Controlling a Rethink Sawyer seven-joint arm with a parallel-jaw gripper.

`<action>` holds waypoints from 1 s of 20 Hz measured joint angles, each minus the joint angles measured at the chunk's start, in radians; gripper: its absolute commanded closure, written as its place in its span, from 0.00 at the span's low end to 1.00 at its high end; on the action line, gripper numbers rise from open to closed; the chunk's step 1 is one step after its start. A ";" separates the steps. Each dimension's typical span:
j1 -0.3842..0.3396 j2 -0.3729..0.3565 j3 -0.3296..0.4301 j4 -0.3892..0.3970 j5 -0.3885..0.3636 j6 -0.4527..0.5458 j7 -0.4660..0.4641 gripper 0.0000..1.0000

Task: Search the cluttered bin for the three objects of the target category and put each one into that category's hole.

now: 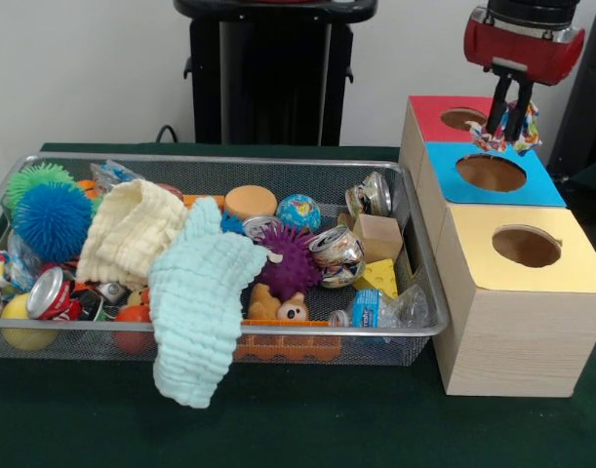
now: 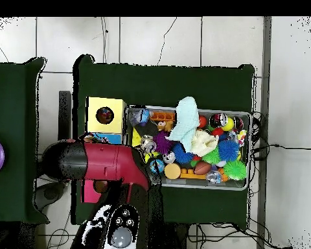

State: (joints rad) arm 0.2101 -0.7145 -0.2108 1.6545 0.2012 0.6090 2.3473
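I have the gripper (image 1: 509,119) clamped on a crinkled colourful wrapper (image 1: 507,136), hanging over the blue-topped box (image 1: 491,173). My judgement: shift toward 6 o'clock to centre over the yellow opening, then lower before releasing, since the wrapper may snag the rim. The mesh bin (image 1: 423,292) at 8 o'clock holds cans, balls and draped cloths (image 1: 195,292) hiding other items.

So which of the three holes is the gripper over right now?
The blue hole, in the middle; the gripper holds a colourful wrapper above it.
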 measured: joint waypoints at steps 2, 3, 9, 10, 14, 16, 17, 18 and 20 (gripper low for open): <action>0.012 0.004 -0.014 -0.005 0.000 0.000 0.000 1.00; 0.017 0.005 -0.020 -0.008 0.000 0.000 0.000 1.00; 0.046 0.044 -0.055 -0.071 -0.002 0.003 0.000 1.00; 0.045 0.058 -0.056 -0.095 -0.003 0.007 0.000 1.00; 0.029 0.126 -0.056 -0.207 -0.002 0.042 0.000 1.00; 0.017 0.163 -0.056 -0.265 0.001 0.064 0.000 1.00; 0.011 0.178 -0.056 -0.289 0.002 0.075 0.000 1.00; 0.002 0.203 -0.056 -0.331 0.004 0.093 0.000 1.00; -0.008 0.233 -0.056 -0.380 0.005 0.118 0.000 1.00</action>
State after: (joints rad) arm 0.2018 -0.4818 -0.2673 1.2749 0.2064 0.7272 2.3473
